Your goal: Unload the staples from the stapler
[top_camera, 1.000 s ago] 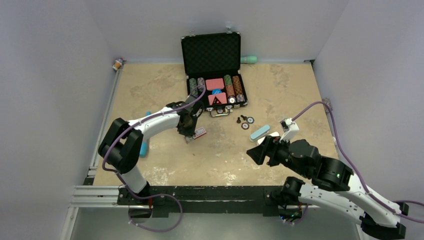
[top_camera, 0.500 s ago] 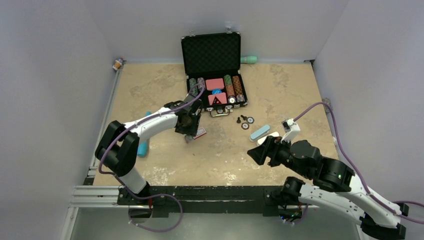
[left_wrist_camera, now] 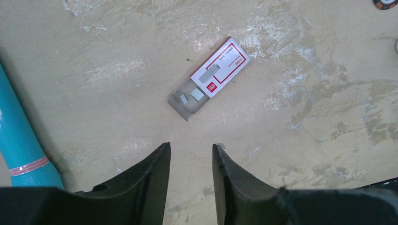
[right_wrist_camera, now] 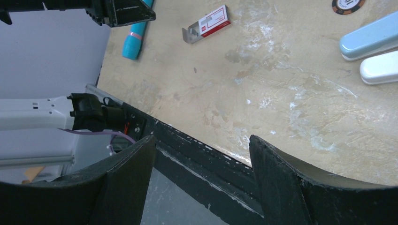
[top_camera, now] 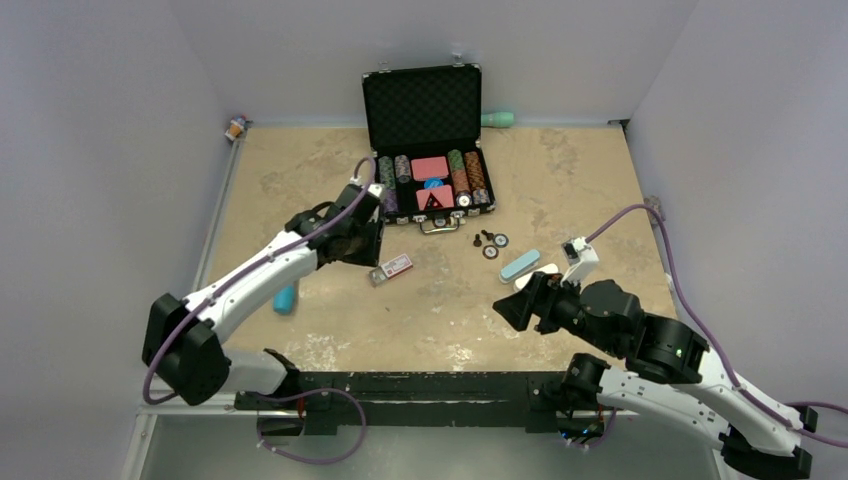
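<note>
A light blue stapler (top_camera: 520, 265) lies closed on the table right of centre, with a white stapler-like piece (top_camera: 537, 273) beside it; both show in the right wrist view, blue (right_wrist_camera: 371, 36) and white (right_wrist_camera: 380, 68). A red and white staple box (top_camera: 391, 269) lies mid-table, its tray slid partly out with small strips of staples (left_wrist_camera: 192, 95) in it. My left gripper (left_wrist_camera: 190, 146) is open and empty, hovering just short of the box (left_wrist_camera: 218, 74). My right gripper (right_wrist_camera: 202, 137) is open and empty, held over the table's near edge, left of the staplers.
An open black poker chip case (top_camera: 425, 130) stands at the back centre, with loose chips (top_camera: 492, 245) in front of it. A teal tube (top_camera: 286, 297) lies left of the box. A teal bottle (top_camera: 498, 119) lies behind the case.
My left gripper has drawn back and up to the left, off the staple box, which now lies uncovered. My right arm has not moved.
</note>
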